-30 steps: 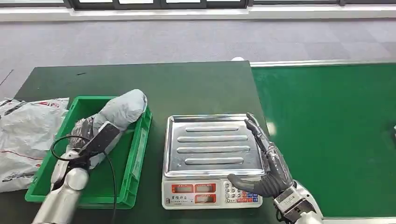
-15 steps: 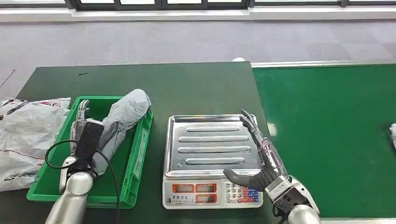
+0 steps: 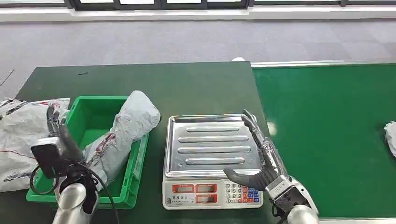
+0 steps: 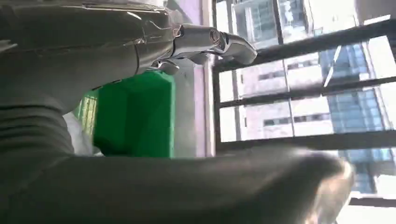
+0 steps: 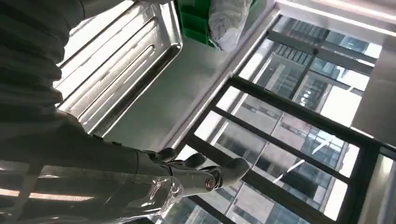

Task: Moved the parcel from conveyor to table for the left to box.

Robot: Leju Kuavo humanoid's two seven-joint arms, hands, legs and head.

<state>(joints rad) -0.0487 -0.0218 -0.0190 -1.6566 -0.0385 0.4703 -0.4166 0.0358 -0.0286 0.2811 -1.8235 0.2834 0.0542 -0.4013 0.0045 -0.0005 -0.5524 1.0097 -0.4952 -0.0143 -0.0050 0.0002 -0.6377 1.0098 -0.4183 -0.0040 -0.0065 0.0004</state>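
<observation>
Lying in the green bin [image 3: 91, 112], the grey parcel [image 3: 123, 135] rests tilted, its upper end propped on the bin's right wall and poking past the rim toward the scale [image 3: 212, 161]. My left hand [image 3: 58, 140] is raised at the bin's left wall, just beside the parcel's lower end but apart from it, fingers spread and holding nothing. In the left wrist view the bin shows green past my fingers [image 4: 215, 39], which are extended.

My right hand [image 3: 261, 158] sits at the right edge of the scale's steel tray [image 3: 210, 126], fingers straight and apart, thumb [image 3: 240, 178] stretched across above the keypad [image 3: 240, 192]; nothing is in it. The parcel lies well to the left of this hand, across the tray.

A white plastic bag [image 3: 21, 135] lies on the dark table [image 3: 187, 86] left of the bin. On the green conveyor [image 3: 327, 135], a pale item [image 3: 391, 136] sits at the far right edge, cut off by the frame.
</observation>
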